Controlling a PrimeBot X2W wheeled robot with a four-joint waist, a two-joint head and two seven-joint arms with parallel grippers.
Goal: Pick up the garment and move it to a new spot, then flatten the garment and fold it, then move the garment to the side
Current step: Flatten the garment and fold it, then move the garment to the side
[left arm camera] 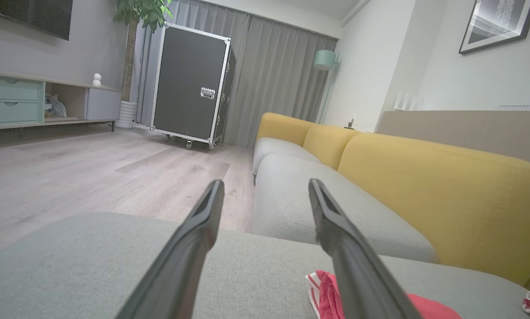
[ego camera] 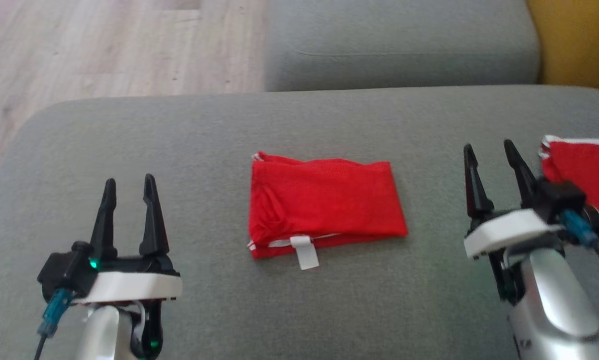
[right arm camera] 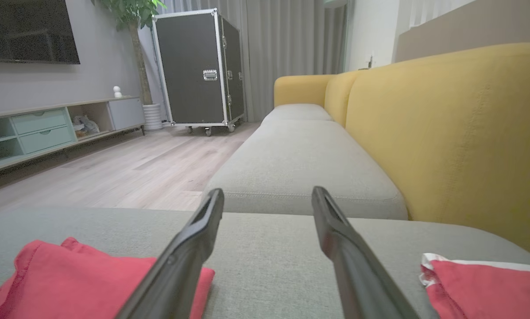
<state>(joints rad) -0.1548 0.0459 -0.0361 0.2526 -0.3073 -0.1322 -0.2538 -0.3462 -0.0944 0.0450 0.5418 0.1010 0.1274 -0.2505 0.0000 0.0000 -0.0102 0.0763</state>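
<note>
Folded red garment [ego camera: 324,205] — grey sofa cushion [ego camera: 179,140]

Garments: we count two, the folded garment [ego camera: 324,205] and a second garment [ego camera: 587,175].
Grippers: we count two, the left gripper [ego camera: 130,179] and the right gripper [ego camera: 488,144].
Seats: we count three grey seat cushions [left arm camera: 291,199].
Cases: we see one wheeled black case [left arm camera: 189,79].
Plants: we see one potted plant [left arm camera: 145,11].

Bare grey fabric seat cushion [ego camera: 204,135] lies free left, near and far of the folded red cloth garment [ego camera: 324,205]. On the right, a second red white-edged garment [ego camera: 587,172] crowds the right gripper [ego camera: 488,146], with the yellow upholstered backrest [right arm camera: 446,133] beyond.
</note>
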